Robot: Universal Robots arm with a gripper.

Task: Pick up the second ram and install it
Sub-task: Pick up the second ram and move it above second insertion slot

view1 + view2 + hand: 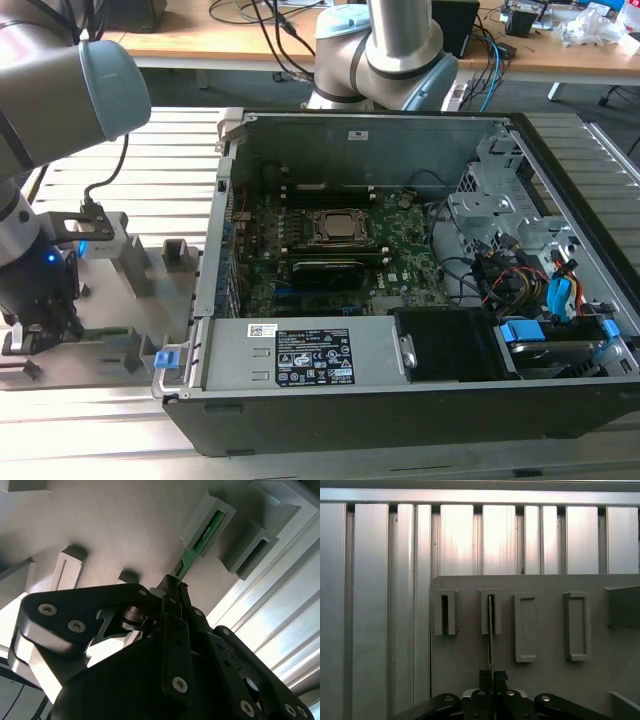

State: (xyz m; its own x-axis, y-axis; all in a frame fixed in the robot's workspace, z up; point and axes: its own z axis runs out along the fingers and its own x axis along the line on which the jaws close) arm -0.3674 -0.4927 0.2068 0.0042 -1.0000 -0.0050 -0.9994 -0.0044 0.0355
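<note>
Ribbed aluminium table (375, 605) carries your grey holder plate (460, 665), which lies to the exterior view's left of the open computer case (350, 420). Your gripper (174, 582) is clenched on the second ram (202, 536), whose far end sits in a slotted holder block (197, 519).

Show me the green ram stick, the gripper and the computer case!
second ram (187, 559), second wrist view, green board.
gripper (173, 583), second wrist view, between its fingers.
computer case (400, 418), exterior view, black wall.

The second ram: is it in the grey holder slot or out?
In. The second ram has its far end inside the grey holder slot in the second wrist view; the gripper is shut on its near end.
</note>
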